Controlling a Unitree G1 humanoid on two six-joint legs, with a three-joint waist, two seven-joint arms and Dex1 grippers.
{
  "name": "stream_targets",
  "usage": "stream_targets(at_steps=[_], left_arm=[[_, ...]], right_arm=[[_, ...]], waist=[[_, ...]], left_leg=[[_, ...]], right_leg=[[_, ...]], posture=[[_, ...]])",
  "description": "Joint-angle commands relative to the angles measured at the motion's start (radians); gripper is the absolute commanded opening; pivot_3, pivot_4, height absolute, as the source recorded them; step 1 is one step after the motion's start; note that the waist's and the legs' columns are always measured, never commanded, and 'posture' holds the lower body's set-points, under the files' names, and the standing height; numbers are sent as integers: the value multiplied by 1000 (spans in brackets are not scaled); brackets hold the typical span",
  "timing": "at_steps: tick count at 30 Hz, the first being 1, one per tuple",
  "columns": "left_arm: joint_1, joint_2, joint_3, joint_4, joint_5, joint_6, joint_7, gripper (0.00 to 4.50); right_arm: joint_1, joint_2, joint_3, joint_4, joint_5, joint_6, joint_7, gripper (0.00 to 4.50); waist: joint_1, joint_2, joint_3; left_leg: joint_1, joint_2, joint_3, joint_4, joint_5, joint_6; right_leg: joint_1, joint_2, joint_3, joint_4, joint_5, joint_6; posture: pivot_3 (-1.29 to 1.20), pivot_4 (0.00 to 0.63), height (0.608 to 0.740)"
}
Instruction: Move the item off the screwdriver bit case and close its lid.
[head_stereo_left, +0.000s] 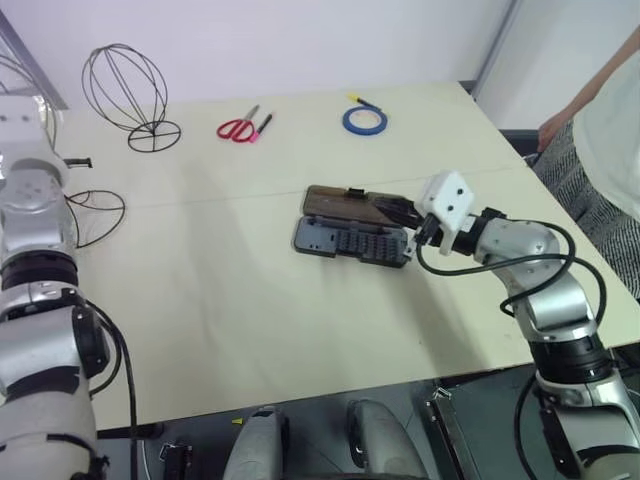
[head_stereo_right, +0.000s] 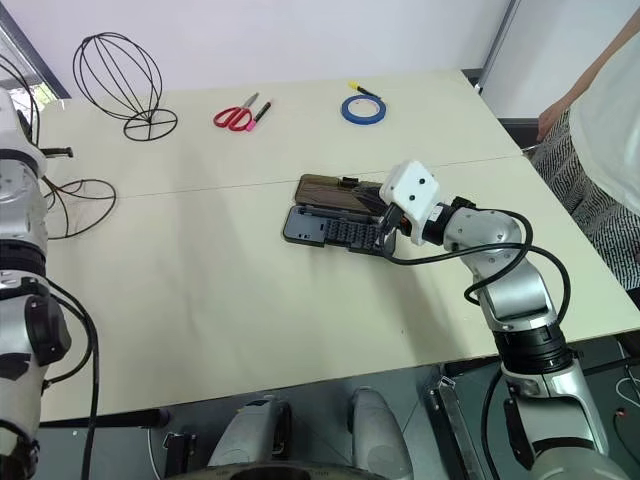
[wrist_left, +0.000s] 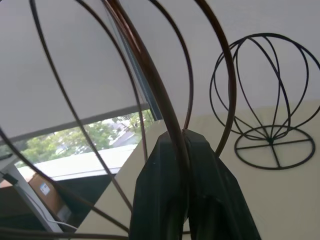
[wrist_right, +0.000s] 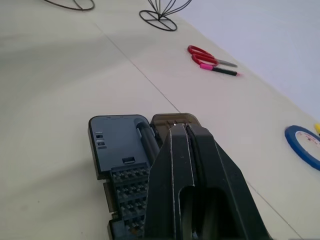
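Counts: two wire frames, one bit case with one lid, one pair of scissors, one pen, one tape roll, two claws.
Item: the item (wrist_left: 150, 80) is a tall dark wire cage of curved ribs; in the left wrist view the ribs arch close over the left claw (wrist_left: 186, 150). Its ring base (head_stereo_left: 95, 215) shows at the counter's left edge, beside the left arm — well apart from the case.
Left claw: its fingers (wrist_left: 155, 195) stand close together with one brownish rib running down between them; whether they pinch it I cannot tell.
Screwdriver bit case: the screwdriver bit case (head_stereo_left: 345, 240) lies flat and open near the counter's middle — dark grey tray with rows of small bits.
Lid: the lid (head_stereo_left: 345, 203), smoky brown and translucent, lies folded back flat on the far side of the tray.
Right claw: the right claw (head_stereo_left: 405, 213) is closed, nothing in it, its tips at the right end of the lid and case.
Around: a smaller, rounder wire cage stand (head_stereo_left: 125, 85) at the far left; red scissors (head_stereo_left: 237, 127) with a pink-tipped pen (head_stereo_left: 262, 126) just beside them; a blue tape roll (head_stereo_left: 364, 119) further right.
Counter: the counter (head_stereo_left: 250, 320) is pale cream.
Person: a person (head_stereo_left: 600, 140) stands at the right edge, past the counter.
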Motion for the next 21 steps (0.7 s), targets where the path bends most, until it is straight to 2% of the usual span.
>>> stream_targets(at_steps=[1,3,5,6,15,21], left_arm=[[53,9,8,-113,4,-2,13,2036],[104,3,11,-190,0,16,20,3198],[144,-4,17,-258,-4,42,24,4155],[167,-8,20,-298,-5,58,27,4471],[314,-63,49,-599,-33,212,18,4471],[446,-137,58,-887,-53,378,15,4471]], right_arm=[[-3,-7,-23,-48,5,-7,-5,0],[-2,-7,-25,-50,5,-5,-4,0],[-2,-6,-24,-50,5,-3,-4,0],[-1,-6,-24,-51,5,-2,-4,0],[-16,5,-10,-31,6,-8,7,0],[-23,9,-5,-23,2,-15,12,0]], waist=[[2,0,0],[4,-1,0],[6,-1,0],[7,-1,0],[4,-1,0],[4,-1,0]], left_leg=[[0,0,0,0,0,0],[0,0,0,0,0,0],[-1,0,0,0,0,0],[-1,0,0,0,0,0],[-1,1,-1,0,1,-1],[-1,1,-1,0,1,-1]], right_leg=[[0,0,0,0,0,0],[0,0,0,0,0,0],[0,-1,0,0,0,0],[0,-1,0,0,0,0],[0,-2,-1,0,0,0],[0,-3,0,0,0,0]], posture=[[0,150,740],[0,150,740],[0,150,740],[0,150,740],[0,150,740],[0,150,740]])
